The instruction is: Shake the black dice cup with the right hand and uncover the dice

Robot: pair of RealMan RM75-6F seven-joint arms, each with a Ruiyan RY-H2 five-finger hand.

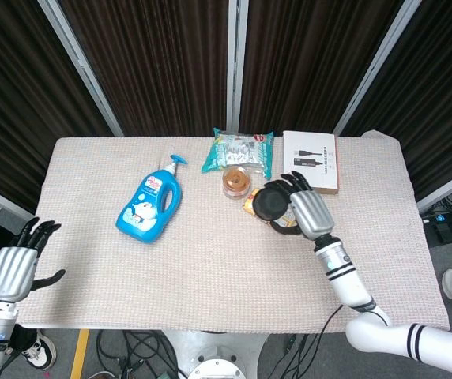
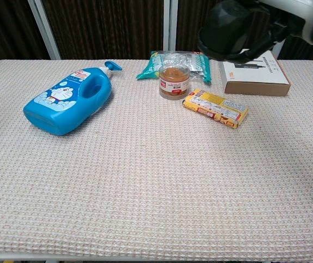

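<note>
Dice cup (image 1: 272, 204) sits in the right hand (image 1: 305, 212), whose fingers (image 2: 266, 37) wrap its black body and carry it in the air above the table (image 1: 210, 260), well clear of the cloth in the chest view. From above it hangs over the yellow packet (image 2: 215, 107), between the jar (image 1: 235, 182) and the white box (image 2: 253, 71). The cup lies to the robot's left of the palm, so the fingers reach sideways round it; its round end faces the head camera and its long axis looks tilted off vertical, though how far cannot be read. The right hand alone has it. The left hand (image 1: 13, 267) hangs off the table's near left corner, well apart from everything, with its fingers spread and nothing in them.

No dice show in either view. Whether they ride inside the cup, under a base, or lie elsewhere cannot be told, since the cup's mouth is not clearly seen. The chest view cuts off most of the right hand at the top right edge, and the cup covers part of the packet from above. To judge by this, the shaking is the step in hand and the uncovering is not yet done. A blue bottle (image 1: 150, 204) lies on its side further left, and a snack bag (image 1: 239, 150) behind the jar.
</note>
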